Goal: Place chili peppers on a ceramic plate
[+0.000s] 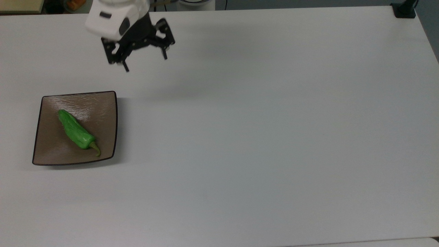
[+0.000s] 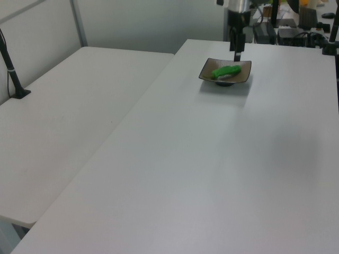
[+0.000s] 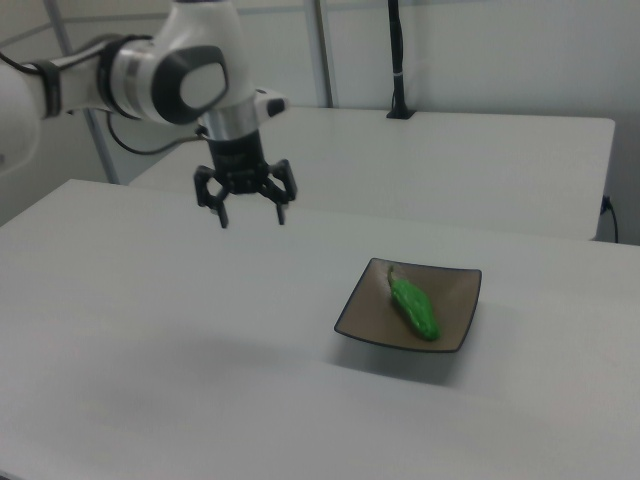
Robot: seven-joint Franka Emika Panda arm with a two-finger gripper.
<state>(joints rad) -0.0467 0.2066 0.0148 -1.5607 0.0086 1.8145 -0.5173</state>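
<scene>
Wrinkled glossy pepper (image 1: 76, 129) lies on square, seemingly rippled plate (image 1: 103, 103).

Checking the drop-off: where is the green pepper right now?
The pepper lies diagonally on the brown plate at the top view's left, stem toward the plate's near right corner; the open gripper hangs above bare table beyond it.

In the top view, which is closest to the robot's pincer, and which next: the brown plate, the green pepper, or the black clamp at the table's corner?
1. Ceramic plate: just below the open pincer, at the top view's left.
2. Chili pepper: lying on the plate, slightly farther.
3. Black clamp: far corner, at the top view's upper right.
</scene>
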